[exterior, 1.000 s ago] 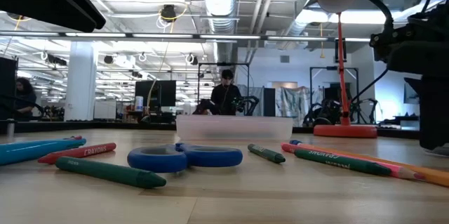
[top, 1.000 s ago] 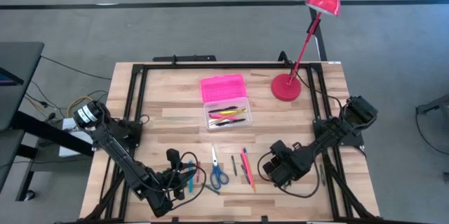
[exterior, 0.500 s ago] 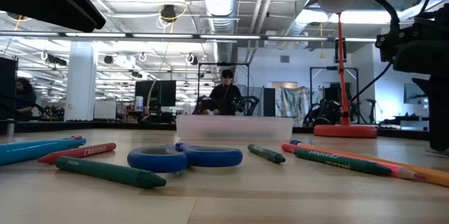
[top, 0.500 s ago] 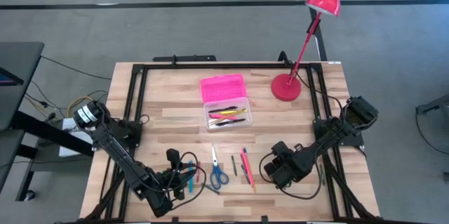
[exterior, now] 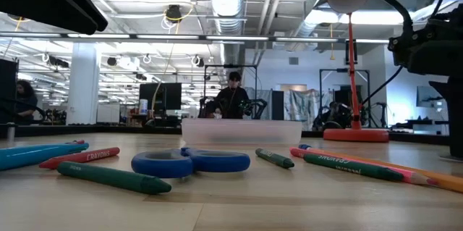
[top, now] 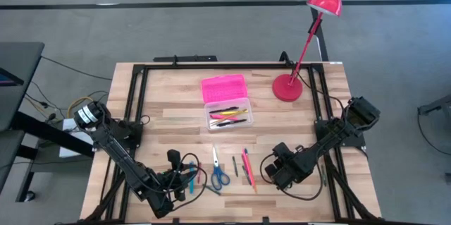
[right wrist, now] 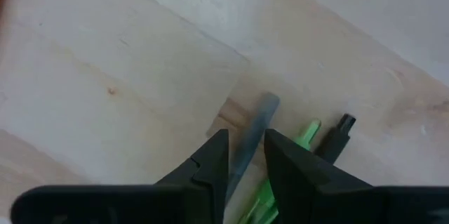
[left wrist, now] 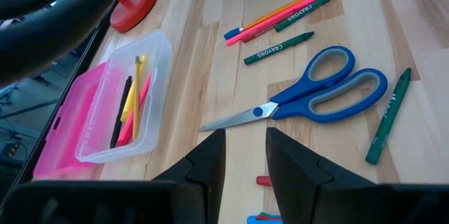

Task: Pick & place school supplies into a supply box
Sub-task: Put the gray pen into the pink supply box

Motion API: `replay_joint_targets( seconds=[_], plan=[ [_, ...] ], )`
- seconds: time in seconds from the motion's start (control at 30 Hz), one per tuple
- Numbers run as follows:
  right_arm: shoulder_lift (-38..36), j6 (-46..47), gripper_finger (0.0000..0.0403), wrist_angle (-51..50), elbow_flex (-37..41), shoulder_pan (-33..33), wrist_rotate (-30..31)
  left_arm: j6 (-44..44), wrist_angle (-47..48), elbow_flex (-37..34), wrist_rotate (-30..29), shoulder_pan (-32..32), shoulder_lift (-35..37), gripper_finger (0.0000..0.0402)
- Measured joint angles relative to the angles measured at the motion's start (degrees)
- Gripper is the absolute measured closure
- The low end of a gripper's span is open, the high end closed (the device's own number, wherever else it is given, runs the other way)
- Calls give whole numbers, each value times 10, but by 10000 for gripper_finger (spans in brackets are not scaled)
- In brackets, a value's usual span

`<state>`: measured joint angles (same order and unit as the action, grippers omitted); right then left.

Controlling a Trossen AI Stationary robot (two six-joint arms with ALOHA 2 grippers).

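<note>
Right end effector [right wrist: 245,155] straddles grey pen [right wrist: 251,136].

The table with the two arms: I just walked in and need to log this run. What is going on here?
A two-armed robot is sorting school supplies into a pencil case with a pink lid, which already holds a few pens. The right pincer is low over the table, its fingers astride a grey pen beside a green one. The left pincer waits near the blue-handled scissors. Crayons and pencils lie loose on the table.
</note>
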<state>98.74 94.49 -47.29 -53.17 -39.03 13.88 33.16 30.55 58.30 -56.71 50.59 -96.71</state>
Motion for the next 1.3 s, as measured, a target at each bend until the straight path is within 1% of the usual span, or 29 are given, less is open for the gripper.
replay_joint_targets(
  seconds=[0.17,0.3,0.53,0.67,0.77,0.9,0.97,1.17,1.3],
  plan=[
    [0,0,336,1,0,0,-11,1,0,0,0,0,0,304],
    [0,0,338,5,0,0,-11,2,0,0,0,0,0,304],
    [41,-29,338,18,-5,0,-24,3,0,0,4,0,0,304],
    [45,-29,338,17,-6,-1,-6,3,0,0,6,0,0,304],
    [38,-37,348,13,-13,0,2,3,0,0,6,0,0,304],
    [39,-81,381,5,-34,2,13,3,3,0,5,0,0,304],
    [41,-103,393,32,-48,6,30,3,5,0,5,0,0,304],
    [40,-182,382,89,-59,20,76,3,5,0,5,0,0,303],
    [40,-241,395,99,-71,29,102,3,6,0,5,0,0,303]
  ],
)
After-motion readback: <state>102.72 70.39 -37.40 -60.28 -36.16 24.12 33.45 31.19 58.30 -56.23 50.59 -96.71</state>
